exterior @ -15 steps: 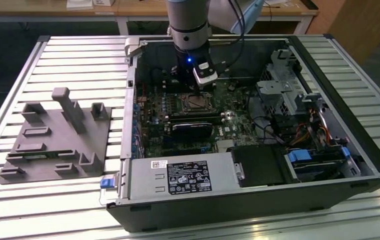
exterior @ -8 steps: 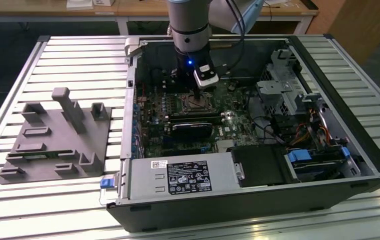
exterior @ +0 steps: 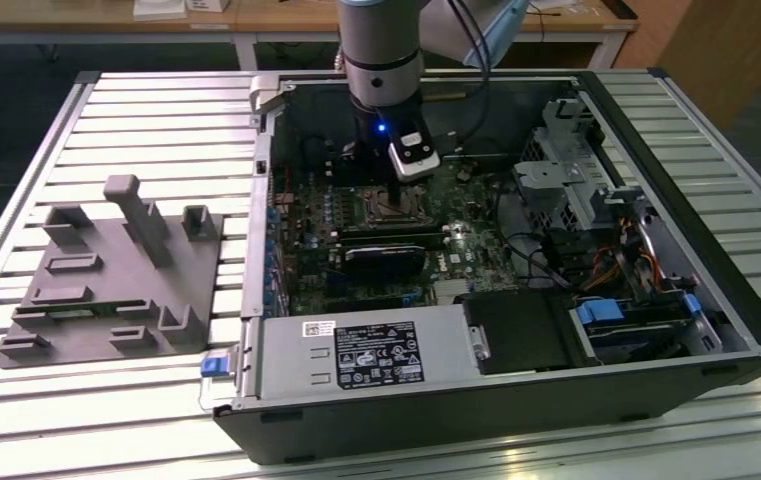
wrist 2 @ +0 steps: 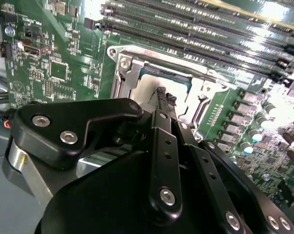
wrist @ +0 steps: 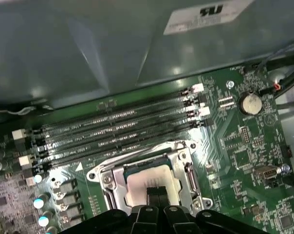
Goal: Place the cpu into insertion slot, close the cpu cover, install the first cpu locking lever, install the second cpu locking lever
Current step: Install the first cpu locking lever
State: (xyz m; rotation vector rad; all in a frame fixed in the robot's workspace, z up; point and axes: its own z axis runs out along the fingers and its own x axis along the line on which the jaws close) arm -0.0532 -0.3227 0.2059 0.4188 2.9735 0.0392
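Note:
Inside the open computer case [exterior: 260, 200], my gripper [exterior: 392, 192] hangs straight down over the insertion slot [exterior: 391, 210] on the green motherboard. In both wrist views the cpu [wrist: 149, 179] [wrist 2: 154, 80] lies in the slot with its dull silvery top showing. The cpu cover [wrist: 108, 183] [wrist 2: 125, 68] lies flat around it as a silvery frame. My gripper [wrist: 156, 193] [wrist 2: 165, 95] is shut with nothing between its fingers, its tips at or just above the cpu's top near one edge of the frame. I cannot make out how the locking levers stand.
Long black memory slots [wrist: 113, 129] run beside the socket. A black card [exterior: 387, 250], a power supply [exterior: 373, 352] and drive bays [exterior: 620, 320] fill the rest of the case. A grey fixture [exterior: 107, 275] sits on the slatted table at the exterior view's left.

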